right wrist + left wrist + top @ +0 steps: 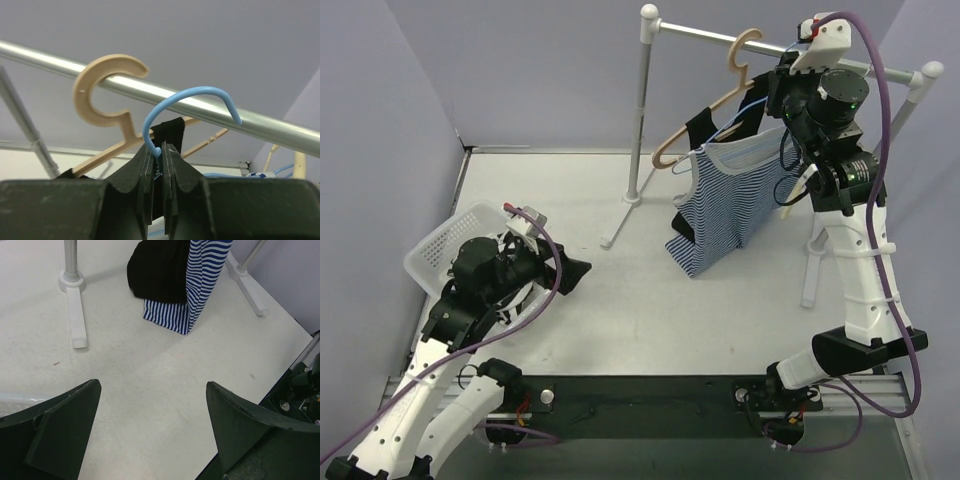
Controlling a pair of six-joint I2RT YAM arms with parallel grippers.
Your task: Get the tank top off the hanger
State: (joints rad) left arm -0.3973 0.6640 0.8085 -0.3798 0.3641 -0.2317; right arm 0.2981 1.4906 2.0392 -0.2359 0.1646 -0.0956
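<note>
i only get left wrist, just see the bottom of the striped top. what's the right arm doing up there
Observer: The right gripper is shut on the neck of the blue hanger, just under its hook.
Operator: is the hook on the rail
Observer: It arcs across the rail. I cannot tell whether it rests on it.
Operator: and the top, on that hanger?
Observer: From above, the striped tank top appears to hang from it, right below the gripper.
Operator: the black thing beside it?
Observer: A black garment on a separate tan hanger, hooked over the same rail.
</note>
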